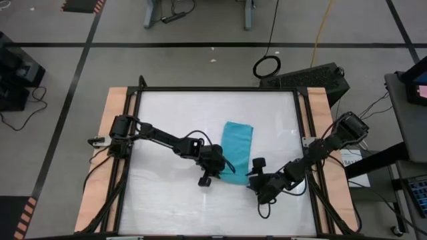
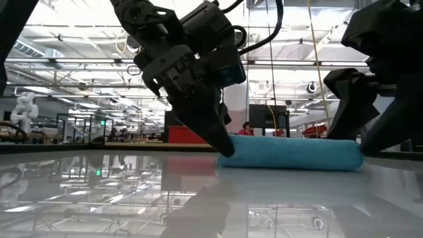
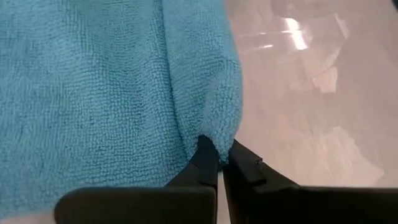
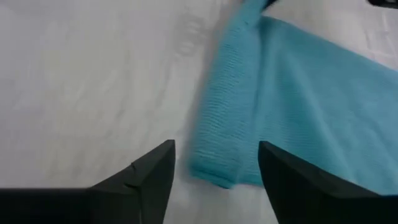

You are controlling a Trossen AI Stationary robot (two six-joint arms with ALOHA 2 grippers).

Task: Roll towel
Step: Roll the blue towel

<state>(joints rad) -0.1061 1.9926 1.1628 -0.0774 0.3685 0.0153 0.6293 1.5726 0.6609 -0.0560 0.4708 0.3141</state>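
Towel (image 1: 235, 149) lying folded at centre frame on glossy white table (image 1: 173, 120), left gripper (image 3: 219, 163) pinching its corner closed, right gripper (image 4: 214, 163) hovering spread wide and empty at its lower-right end, workshop room showing beyond.

Towel (image 1: 237, 148) lies flat on the table (image 1: 167, 113), slightly right of centre. Left gripper (image 1: 215, 168) sits at the towel's near left corner, fingers (image 3: 208, 165) pinched on that corner's edge. Right gripper (image 1: 255, 175) is at the near right corner, a finger on either side of the corner, apart from the cloth. Left arm reaches in from the left edge, right arm from the right edge.
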